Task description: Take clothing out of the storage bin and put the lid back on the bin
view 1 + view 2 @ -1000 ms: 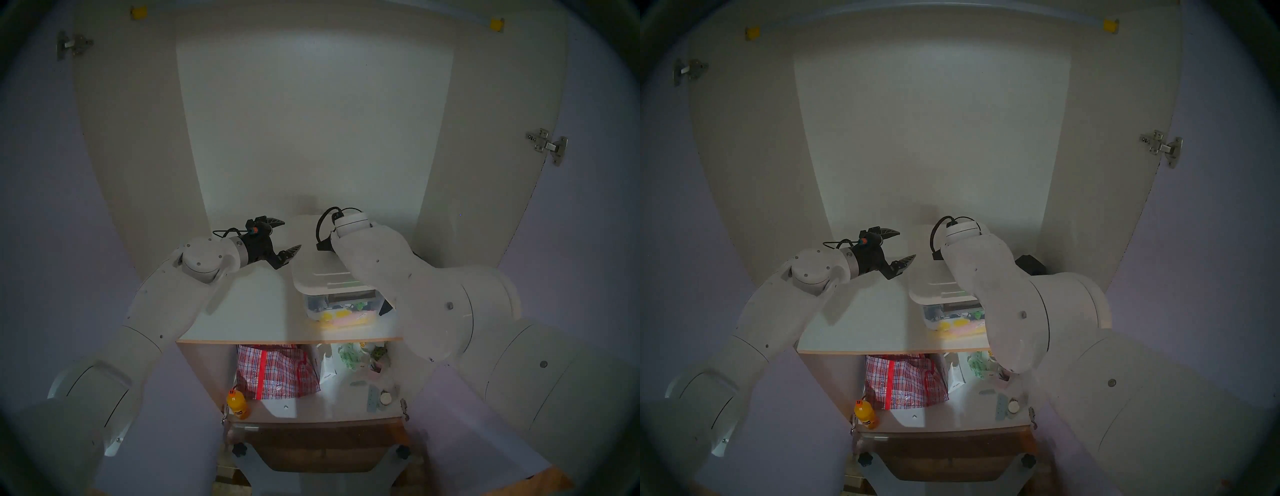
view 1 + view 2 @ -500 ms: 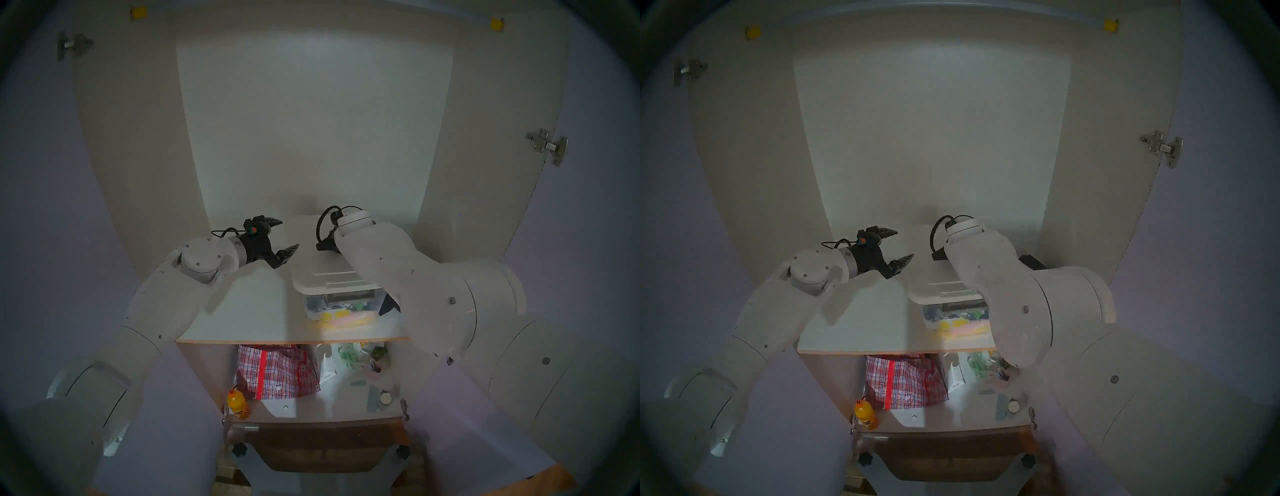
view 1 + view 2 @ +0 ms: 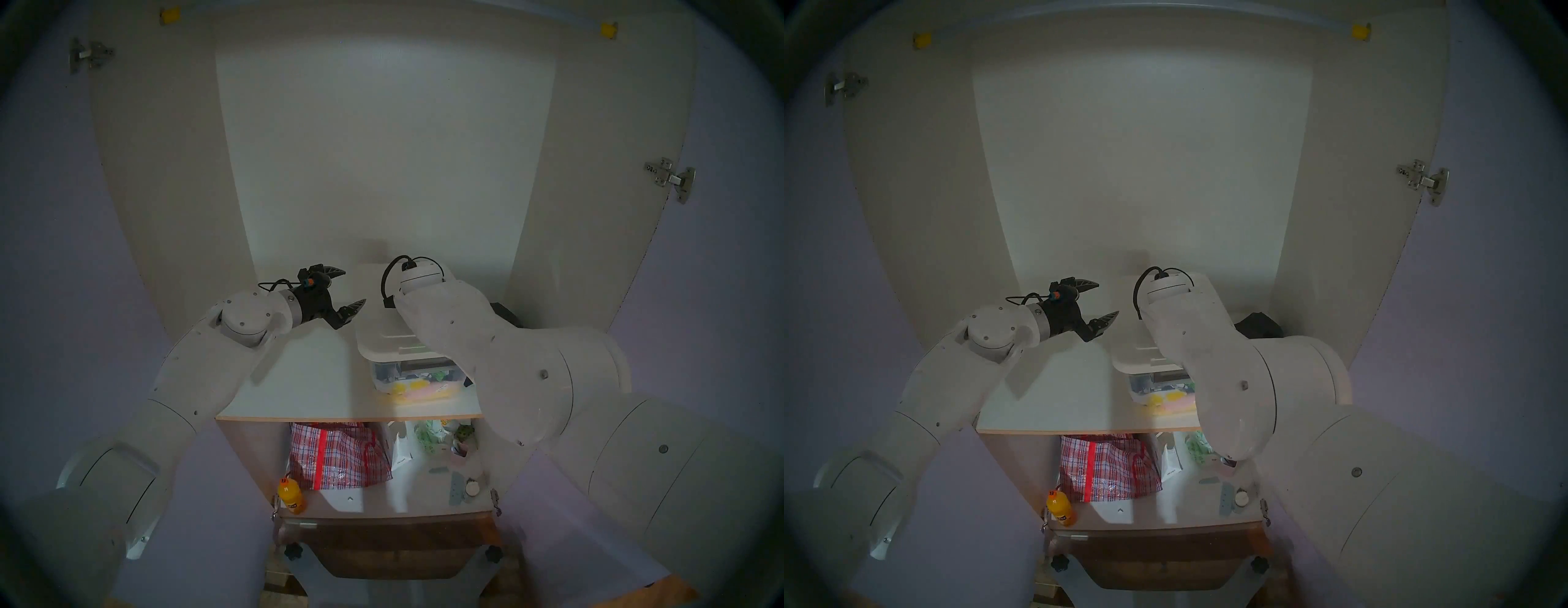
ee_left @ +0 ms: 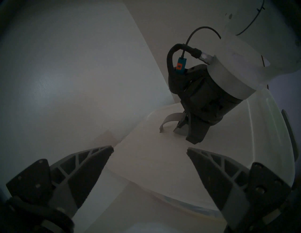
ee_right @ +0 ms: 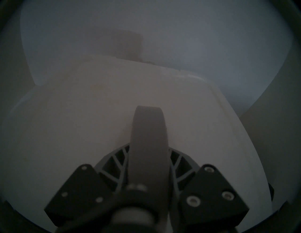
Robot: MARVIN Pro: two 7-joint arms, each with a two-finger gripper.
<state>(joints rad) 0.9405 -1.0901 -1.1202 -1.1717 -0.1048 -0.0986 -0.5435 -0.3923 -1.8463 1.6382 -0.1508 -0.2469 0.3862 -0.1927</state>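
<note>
On the white cupboard shelf (image 3: 305, 382) stands the clear storage bin (image 3: 418, 380), the milky-white lid (image 3: 384, 339) over it. The black clothing (image 3: 1259, 325) lies behind the bin, to its right. The right gripper (image 5: 149, 146) clamps the lid's grey strap handle (image 5: 149, 130). The left gripper (image 3: 345, 293) hangs spread wide beside the lid.
</note>
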